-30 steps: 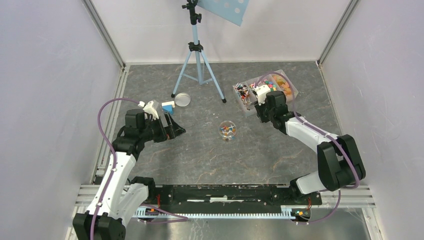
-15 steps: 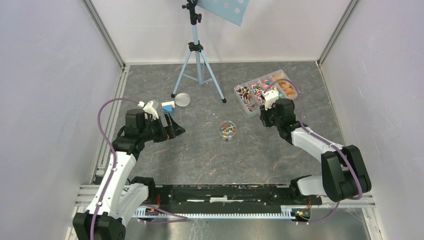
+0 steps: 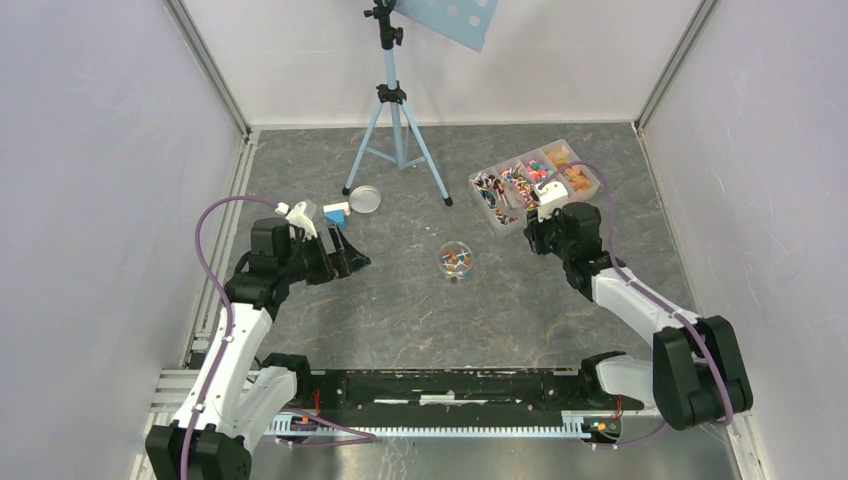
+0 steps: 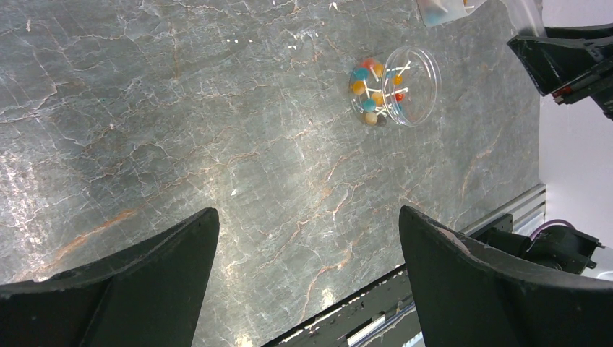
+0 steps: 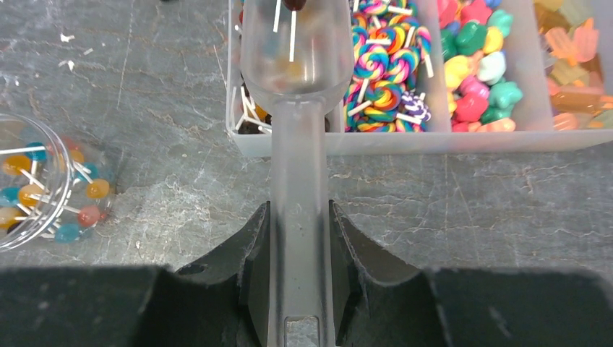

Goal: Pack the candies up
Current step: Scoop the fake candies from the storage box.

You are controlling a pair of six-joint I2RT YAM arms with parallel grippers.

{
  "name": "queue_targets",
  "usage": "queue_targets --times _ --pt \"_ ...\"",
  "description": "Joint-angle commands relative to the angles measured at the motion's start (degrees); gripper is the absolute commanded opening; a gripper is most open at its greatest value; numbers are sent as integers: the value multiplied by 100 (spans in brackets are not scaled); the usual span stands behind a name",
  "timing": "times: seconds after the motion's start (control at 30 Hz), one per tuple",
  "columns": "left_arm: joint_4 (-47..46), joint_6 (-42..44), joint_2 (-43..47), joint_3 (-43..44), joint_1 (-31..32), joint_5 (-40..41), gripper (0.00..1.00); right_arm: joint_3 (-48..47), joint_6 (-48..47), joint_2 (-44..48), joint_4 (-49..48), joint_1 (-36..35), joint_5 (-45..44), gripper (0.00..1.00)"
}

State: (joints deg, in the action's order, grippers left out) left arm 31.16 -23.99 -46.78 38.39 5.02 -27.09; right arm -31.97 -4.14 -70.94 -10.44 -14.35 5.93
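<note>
Scooping candies from the tray

The right gripper (image 5: 300, 217) clamps a clear scoop (image 5: 296, 58) over the tray (image 5: 434, 141), where most candies (image 5: 383, 65) lie; it seems to hold a couple. Next, carry it level to the jar (image 3: 455, 259) and tip. The left gripper (image 4: 307, 217) hangs wide open.

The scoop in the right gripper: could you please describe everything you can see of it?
The scoop is frosted, translucent plastic: a long straight handle and a rounded bowl. The right gripper is shut on the handle, holding it pointing away from the wrist. Its bowl sits over the end compartment of the tray, with white-sticked candies showing inside it.
</note>
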Motion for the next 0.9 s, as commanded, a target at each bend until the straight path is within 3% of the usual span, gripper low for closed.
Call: queue_targets --times 0.0,0.53,0.87 --pt "-101 254 55 13 27 11 100 72 -128 470 -196 41 62 0" --pt "-102 254 76 13 67 11 100 64 -472 1126 268 34 264 0" --pt "-102 254 69 19 81 -6 100 -604 -939 1360 1580 -45 809 0"
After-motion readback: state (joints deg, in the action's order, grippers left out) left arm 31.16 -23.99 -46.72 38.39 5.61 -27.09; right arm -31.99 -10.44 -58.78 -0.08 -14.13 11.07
